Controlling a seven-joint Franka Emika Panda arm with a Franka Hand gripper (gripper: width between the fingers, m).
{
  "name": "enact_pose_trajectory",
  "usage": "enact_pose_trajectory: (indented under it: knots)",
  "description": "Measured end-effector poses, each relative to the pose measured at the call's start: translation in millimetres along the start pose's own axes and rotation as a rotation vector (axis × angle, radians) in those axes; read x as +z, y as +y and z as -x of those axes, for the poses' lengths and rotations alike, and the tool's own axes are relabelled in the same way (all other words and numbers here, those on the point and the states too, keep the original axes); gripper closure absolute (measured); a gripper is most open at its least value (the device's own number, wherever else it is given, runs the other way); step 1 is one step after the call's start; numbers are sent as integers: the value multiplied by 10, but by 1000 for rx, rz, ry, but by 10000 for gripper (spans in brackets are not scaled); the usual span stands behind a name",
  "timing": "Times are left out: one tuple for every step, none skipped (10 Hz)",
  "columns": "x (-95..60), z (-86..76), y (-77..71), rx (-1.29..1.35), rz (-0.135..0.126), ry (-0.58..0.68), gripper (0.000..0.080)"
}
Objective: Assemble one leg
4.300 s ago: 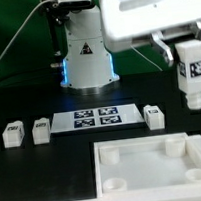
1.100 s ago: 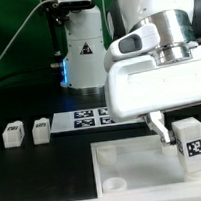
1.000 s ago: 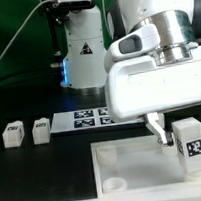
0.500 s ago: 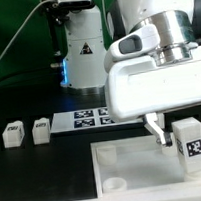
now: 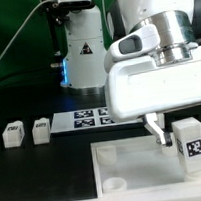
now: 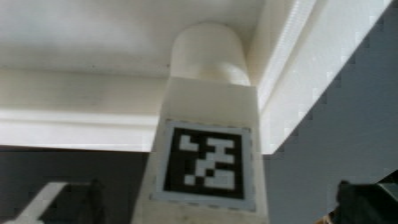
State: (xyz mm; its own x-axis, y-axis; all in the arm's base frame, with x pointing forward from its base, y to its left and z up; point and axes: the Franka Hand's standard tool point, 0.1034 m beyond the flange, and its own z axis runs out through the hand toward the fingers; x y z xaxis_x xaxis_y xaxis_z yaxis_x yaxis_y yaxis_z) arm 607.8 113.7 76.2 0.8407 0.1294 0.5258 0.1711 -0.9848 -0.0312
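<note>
The leg (image 5: 190, 139), a small white post with a black-and-white tag, stands upright at the near right corner of the white square panel (image 5: 135, 157) on the exterior view's right. My gripper (image 5: 184, 128) hangs around it, one dark finger (image 5: 156, 129) showing beside it. In the wrist view the leg (image 6: 210, 110) runs down to the panel's corner (image 6: 89, 100). My gripper (image 6: 210, 205) is open there: both fingertips (image 6: 54, 203) stand apart from the leg's sides, with a gap on each side.
Two more small white tagged blocks (image 5: 12, 133) (image 5: 40, 129) lie on the black table at the exterior view's left. The marker board (image 5: 85, 118) lies behind the panel. The arm's base (image 5: 84, 55) stands at the back, with a cable to its left.
Since the oldest frame the arm has come down from the upper right with the leg to the panel's corner. Over the last second nothing visibly moves.
</note>
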Motion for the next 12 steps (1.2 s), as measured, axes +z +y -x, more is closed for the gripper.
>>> enact_pose_trajectory:
  knots:
    - [-62,-41,-32,5,-13,-71,151]
    - [-125,-136,-55,4,-19,-85,151]
    - [-122,-88,-64,5,-35,-187,151]
    - [-123,-108,-50,9,-47,-272,151]
    - [-136,-96,-59,11,-63,-376,151]
    - [-132,-72,-69,12,-81,-481,151]
    - [-100,-84,-77,13,-90,-528,151]
    - [-101,-24,-95,14,-105,-616,151]
    - [-75,-52,-91,16,-114,-654,151]
    - [-21,-117,-51,17,-107,-608,151]
    - [14,-77,1,20,-104,-600,151]
    - [43,-58,30,38,-98,-601,151]
